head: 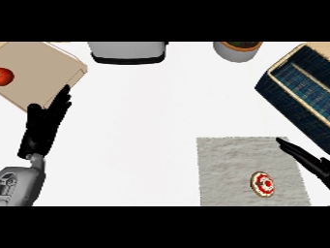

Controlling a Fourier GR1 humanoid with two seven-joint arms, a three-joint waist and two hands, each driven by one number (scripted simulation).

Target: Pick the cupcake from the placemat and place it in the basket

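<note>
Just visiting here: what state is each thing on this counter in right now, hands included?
Cupcake: sitting on the placemat, untouched.
Placemat: flat on the counter.
Basket: open-topped, nothing visible inside.
Left hand: open, resting at the left, holding nothing.
Right hand: open, fingers straight, over the placemat's right edge, apart from the cupcake.
Red fruit: lying on the wooden board.

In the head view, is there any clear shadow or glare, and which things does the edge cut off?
Head view: the light is even, with no clear shadow under the cupcake or the right hand; the white counter shows no glare spot; the basket, the pot and the grey appliance are cut off at the edges.
</note>
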